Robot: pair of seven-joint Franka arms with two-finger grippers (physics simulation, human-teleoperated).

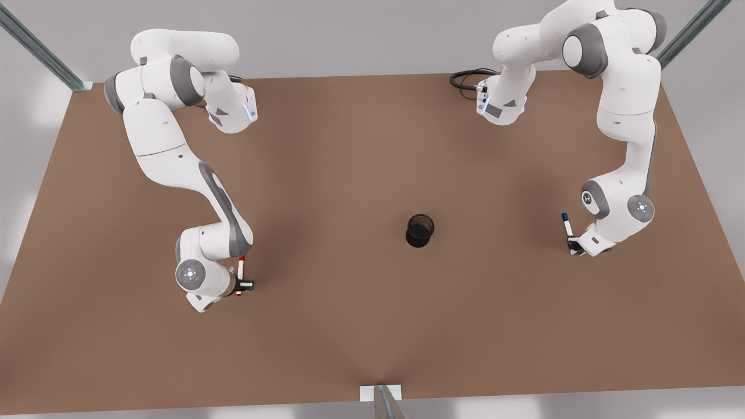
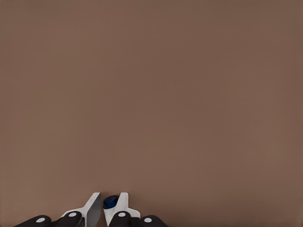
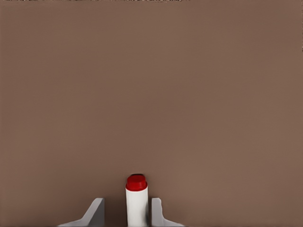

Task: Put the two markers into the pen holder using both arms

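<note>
The black mesh pen holder (image 1: 420, 230) stands upright near the middle of the brown table (image 1: 349, 145). At the front view's right, my left gripper (image 1: 573, 245) is shut on the blue-capped marker (image 1: 566, 225), whose white barrel sticks out past the fingers. The left wrist view shows the blue marker's dark blue end (image 2: 111, 202) pinched in the left gripper (image 2: 109, 201). At the front view's left, my right gripper (image 1: 244, 285) is open around the red-capped marker (image 1: 241, 269). In the right wrist view the red marker (image 3: 136, 198) stands in the right gripper (image 3: 127, 204), pointing at the table.
A black cable (image 1: 465, 78) loops at the table's back edge beside the arm base on the front view's right. Metal frame posts stand at the back corners (image 1: 41, 52) and at the middle of the front edge (image 1: 384, 401). Bare tabletop lies between each gripper and the holder.
</note>
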